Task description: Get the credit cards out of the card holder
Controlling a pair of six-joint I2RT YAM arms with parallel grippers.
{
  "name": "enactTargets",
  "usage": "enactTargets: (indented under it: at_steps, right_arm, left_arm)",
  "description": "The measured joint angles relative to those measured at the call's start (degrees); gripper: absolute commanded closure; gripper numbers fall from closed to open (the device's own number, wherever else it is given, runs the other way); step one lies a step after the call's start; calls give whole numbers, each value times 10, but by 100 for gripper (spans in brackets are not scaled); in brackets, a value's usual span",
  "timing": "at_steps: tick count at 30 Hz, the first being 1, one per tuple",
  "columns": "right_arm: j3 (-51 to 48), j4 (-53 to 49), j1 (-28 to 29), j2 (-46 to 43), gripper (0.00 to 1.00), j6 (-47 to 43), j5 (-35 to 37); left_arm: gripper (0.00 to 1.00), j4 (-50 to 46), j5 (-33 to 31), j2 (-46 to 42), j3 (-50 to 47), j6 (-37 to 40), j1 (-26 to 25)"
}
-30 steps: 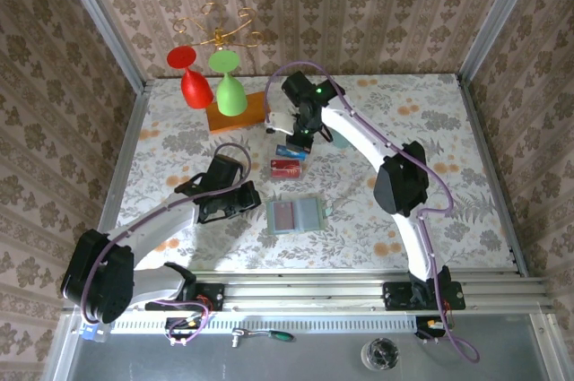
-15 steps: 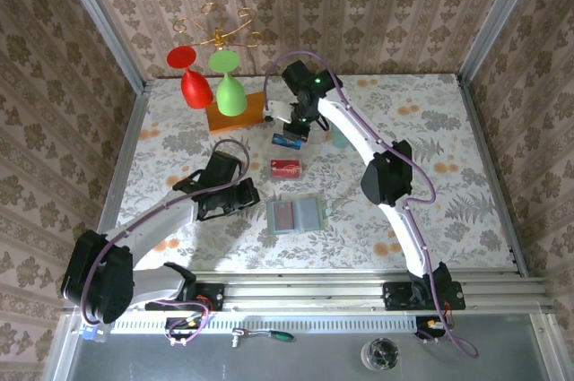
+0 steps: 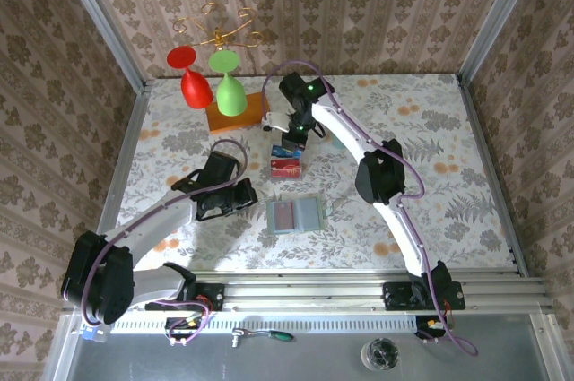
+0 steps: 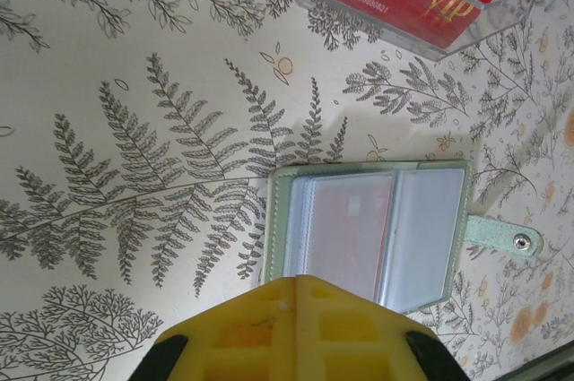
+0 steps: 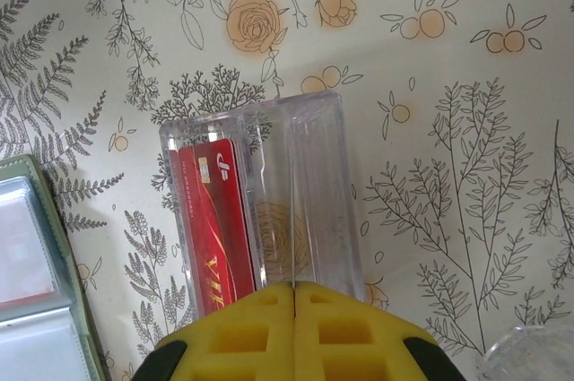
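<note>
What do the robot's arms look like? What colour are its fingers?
Both arms are white tubes with chunky black joints: left arm, right arm. A purple cable loops along each. A green light glows on the right one. The fingers are yellow blocks.

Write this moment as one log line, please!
left pincer shut beside open card holder | right pincer shut near clear tray | red card in tray

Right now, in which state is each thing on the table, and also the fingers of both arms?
card holder: open, lying flat, strap unfastened, one red card inside a pocket.
clear tray: holds red cards in one compartment, the next compartment bare.
left fingers: shut, empty.
right fingers: shut on a blue card, above the tray.
</note>
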Motion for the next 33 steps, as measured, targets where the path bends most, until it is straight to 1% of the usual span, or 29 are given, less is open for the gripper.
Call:
enactTargets:
  at_steps: [11, 17, 19, 23, 27, 33]
  right_arm:
    - [0, -3, 0, 14, 100, -7, -20]
    - [2, -6, 3, 17, 92, -9, -24]
    - [2, -8, 4, 17, 87, -9, -25]
    - [2, -10, 7, 17, 83, -5, -25]
    - [2, -8, 8, 17, 81, 3, -12]
    - [2, 12, 10, 15, 80, 9, 37]
  left_arm:
    - [94, -1, 0, -13, -2, 2, 7]
    - [94, 0, 0, -13, -6, 2, 9]
    - [94, 0, 0, -13, -7, 2, 9]
    - [94, 0, 1, -13, -12, 2, 9]
    - [94, 3, 2, -14, -17, 1, 10]
    - [94, 6, 2, -21, -28, 1, 10]
